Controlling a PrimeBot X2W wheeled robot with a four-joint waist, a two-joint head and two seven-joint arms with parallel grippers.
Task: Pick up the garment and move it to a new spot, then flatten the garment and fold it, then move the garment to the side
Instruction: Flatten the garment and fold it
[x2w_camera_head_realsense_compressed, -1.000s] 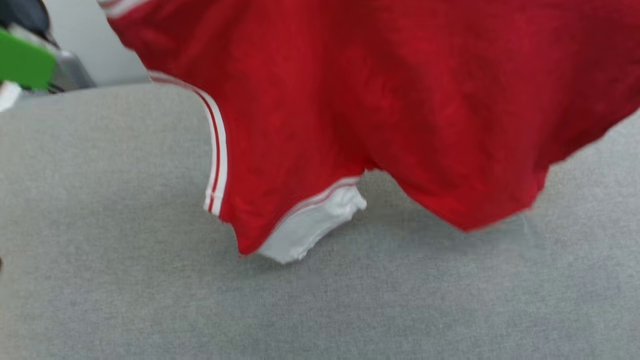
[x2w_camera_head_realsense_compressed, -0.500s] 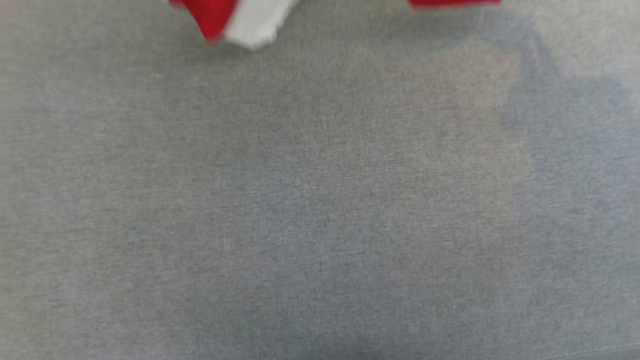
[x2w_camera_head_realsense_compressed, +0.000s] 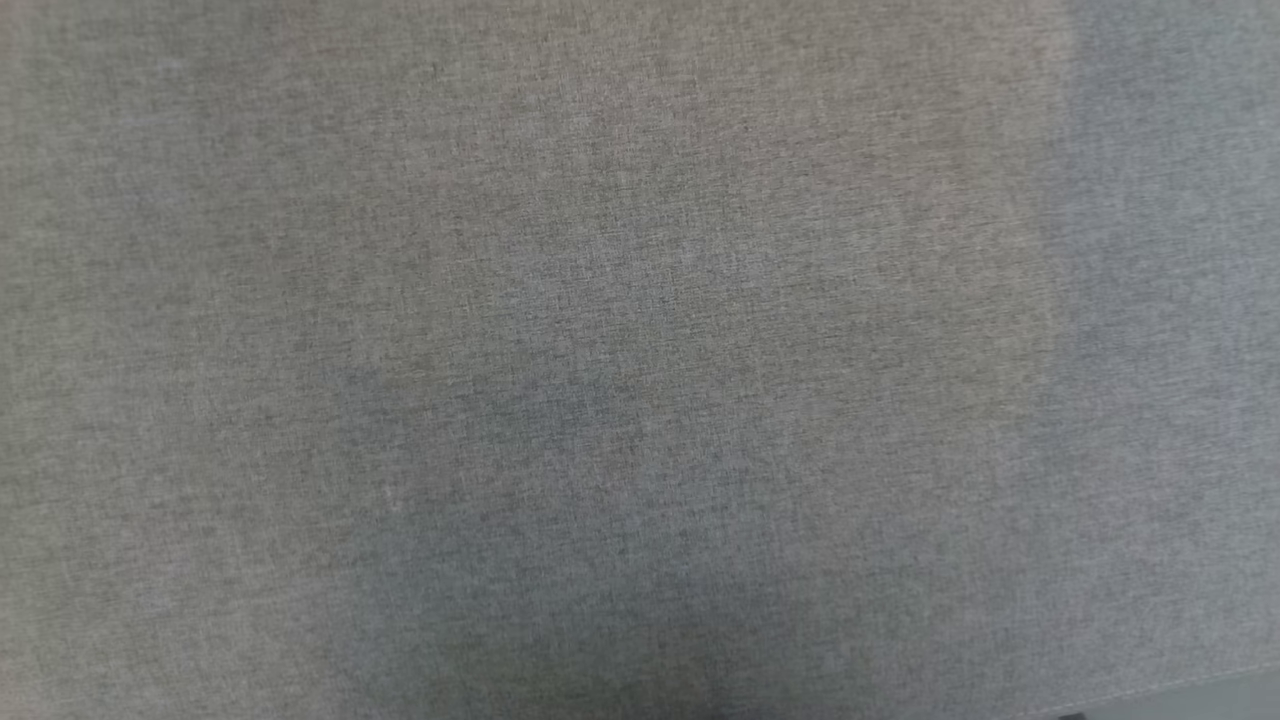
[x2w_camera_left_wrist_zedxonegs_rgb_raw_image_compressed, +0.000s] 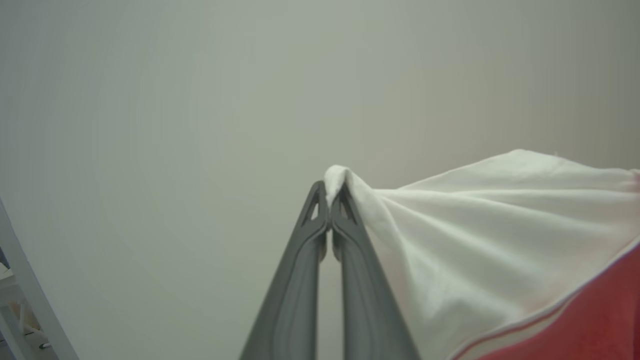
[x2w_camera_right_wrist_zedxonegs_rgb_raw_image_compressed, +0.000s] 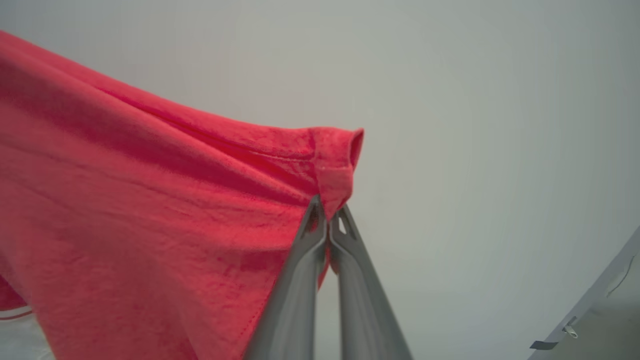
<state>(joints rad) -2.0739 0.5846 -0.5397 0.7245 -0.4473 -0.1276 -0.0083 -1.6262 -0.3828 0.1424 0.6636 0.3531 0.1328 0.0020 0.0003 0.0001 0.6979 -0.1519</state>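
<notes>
While the left gripper (x2w_camera_left_wrist_zedxonegs_rgb_raw_image_compressed: 330, 192) presses its two dark fingers together on the tip of a white sleeve, the garment (x2w_camera_left_wrist_zedxonegs_rgb_raw_image_compressed: 500, 230) falls away from that pinch in soft pleats toward its red body, with a thin red stripe along the seam. It is in the air, spread between the two arms against a pale wall (x2w_camera_left_wrist_zedxonegs_rgb_raw_image_compressed: 150, 100). How high it hangs above the bench (x2w_camera_head_realsense_compressed: 640, 300) I cannot tell; the head view looks down on the bench's grey cloth. Further right, the right gripper (x2w_camera_right_wrist_zedxonegs_rgb_raw_image_compressed: 329, 214) is closed just as tightly on a doubled corner of the red hem, and the cloth drops from it in long creases.

The shirt looks light, thin and limp — it will likely sag and swing rather than keep a shape, and it is not fragile. Small pinches at the tips may slip. Hems and seams, where the cloth is doubled, seem the safest holds, and for laying it flat, two matching corners held well apart would probably serve best.
</notes>
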